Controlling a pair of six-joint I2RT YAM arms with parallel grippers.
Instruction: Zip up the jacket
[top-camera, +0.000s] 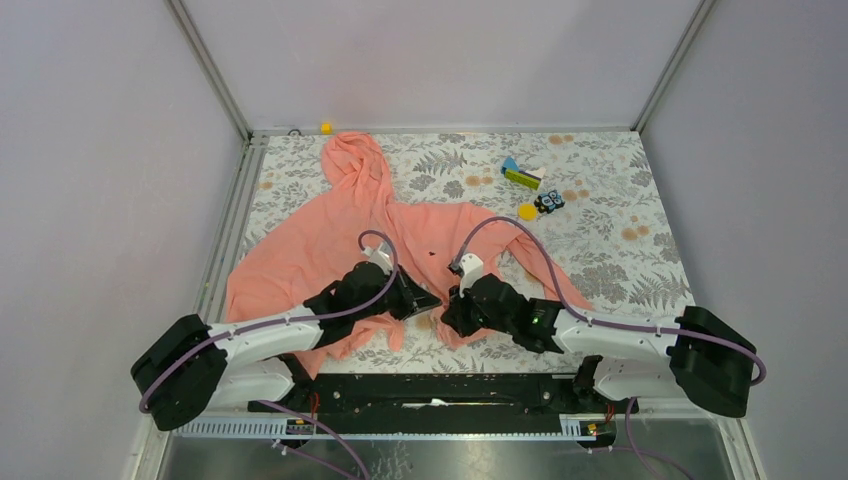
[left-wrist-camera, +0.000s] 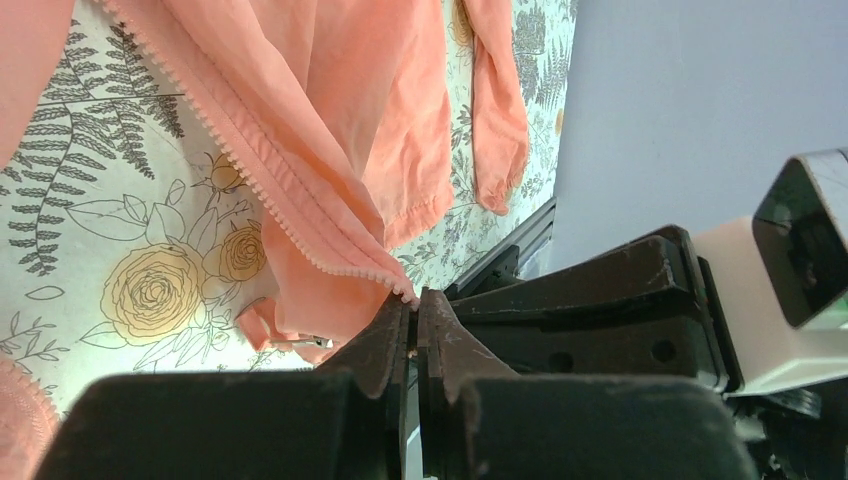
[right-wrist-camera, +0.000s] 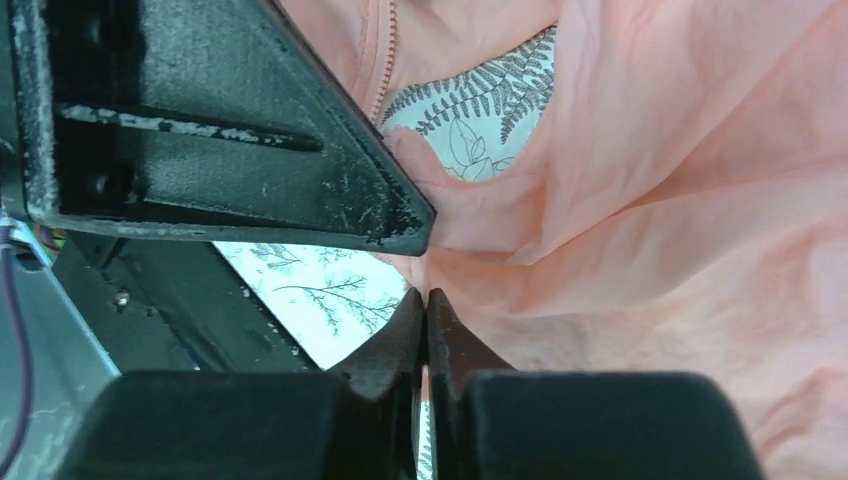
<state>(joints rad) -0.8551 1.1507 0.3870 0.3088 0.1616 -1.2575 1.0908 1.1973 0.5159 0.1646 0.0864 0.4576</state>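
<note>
Fig.: pink jacket (top-camera: 330, 235) spread unzipped on counter (top-camera: 600, 250), both arms at hem.
L gripper (left-wrist-camera: 413, 308) clamped on zipper edge (left-wrist-camera: 250, 180); R gripper (right-wrist-camera: 425, 300) closed tight, pinching fabric alongside.

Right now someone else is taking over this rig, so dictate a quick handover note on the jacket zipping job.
Left gripper: shut, pinching the bottom end of one zipper edge.
Right gripper: shut, apparently on fabric of the same front panel near the hem.
Jacket: flat on the table, hood at the far end, hem by the arms.
Done: one lower front corner gripped, by both grippers.
To do: the front is open and the tablecloth shows between the edges. Join the ends, then run the zipper up.
</note>
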